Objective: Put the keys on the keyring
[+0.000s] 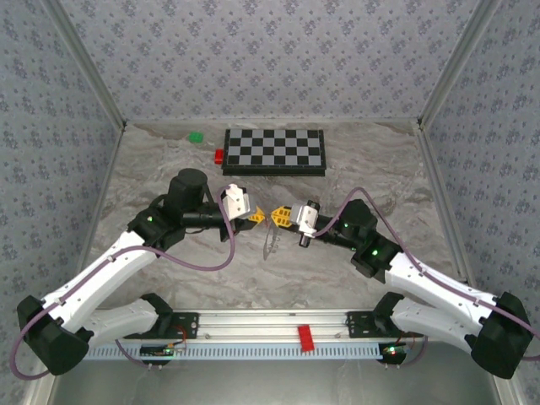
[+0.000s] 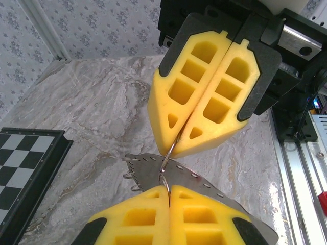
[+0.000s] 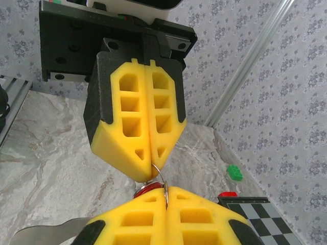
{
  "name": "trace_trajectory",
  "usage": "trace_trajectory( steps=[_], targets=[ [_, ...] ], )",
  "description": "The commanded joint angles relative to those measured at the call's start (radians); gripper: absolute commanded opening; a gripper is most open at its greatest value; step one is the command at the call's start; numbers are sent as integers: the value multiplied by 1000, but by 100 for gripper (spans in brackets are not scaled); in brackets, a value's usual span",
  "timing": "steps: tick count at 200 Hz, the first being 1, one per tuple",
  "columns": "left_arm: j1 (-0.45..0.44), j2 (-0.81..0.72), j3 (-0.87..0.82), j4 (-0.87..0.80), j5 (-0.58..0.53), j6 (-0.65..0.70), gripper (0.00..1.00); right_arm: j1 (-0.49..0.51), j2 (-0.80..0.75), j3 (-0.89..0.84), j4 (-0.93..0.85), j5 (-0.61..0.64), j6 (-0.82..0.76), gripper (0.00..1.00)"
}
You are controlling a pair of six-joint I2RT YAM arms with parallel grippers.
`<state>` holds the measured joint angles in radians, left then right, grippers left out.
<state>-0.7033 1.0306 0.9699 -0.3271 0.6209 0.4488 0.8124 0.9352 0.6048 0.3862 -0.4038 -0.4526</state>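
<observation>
Over the middle of the table my left gripper [image 1: 256, 215] and right gripper [image 1: 283, 218] meet tip to tip. Both are shut on one thin metal ring [image 2: 164, 166] of the keyring. In the left wrist view my left gripper [image 2: 169, 188] pinches the ring from below and the right gripper [image 2: 176, 148] from above. The flat grey metal plate [image 2: 204, 178], dotted with holes along its edges, hangs beneath them [image 1: 272, 245]. In the right wrist view the tiny red key [image 3: 148, 190] sits against the ring, beside my right gripper [image 3: 166, 190] and under the left gripper [image 3: 153, 176].
The chessboard [image 1: 274, 152] lies at the back of the marble table. A green block [image 1: 196, 136] and a red block [image 1: 218, 155] sit to its left. Another red piece [image 1: 305, 337] rests on the front rail. Patterned walls close in three sides.
</observation>
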Motion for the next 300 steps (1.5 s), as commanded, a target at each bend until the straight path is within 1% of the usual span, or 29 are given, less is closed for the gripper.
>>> trace_trajectory(
  steps=[1, 57, 93, 137, 160, 180, 246, 300],
  targets=[
    [-29, 2, 44, -9, 82, 23, 0, 5, 7, 35, 45, 17, 10, 0],
    [-35, 10, 48, -18, 82, 29, 0, 8, 9, 35, 46, 5, 15, 0],
    [-38, 9, 48, -23, 74, 34, 0, 8, 7, 35, 41, 22, 14, 0],
    [-35, -9, 28, 10, 31, 31, 0, 7, 2, 37, 27, 48, 20, 0],
    [-36, -23, 14, 32, -2, 28, 0, 3, 7, 58, -19, 69, 32, 0],
    [-36, -30, 12, 33, -9, 31, 0, 1, 6, 53, -10, 76, 36, 0],
    [-34, -37, 2, 45, -66, 31, 0, -2, -9, 42, -1, 72, 36, 0],
    [-22, -36, -1, 60, -75, 11, 0, -2, -10, 37, 7, 53, 32, 0]
  ],
)
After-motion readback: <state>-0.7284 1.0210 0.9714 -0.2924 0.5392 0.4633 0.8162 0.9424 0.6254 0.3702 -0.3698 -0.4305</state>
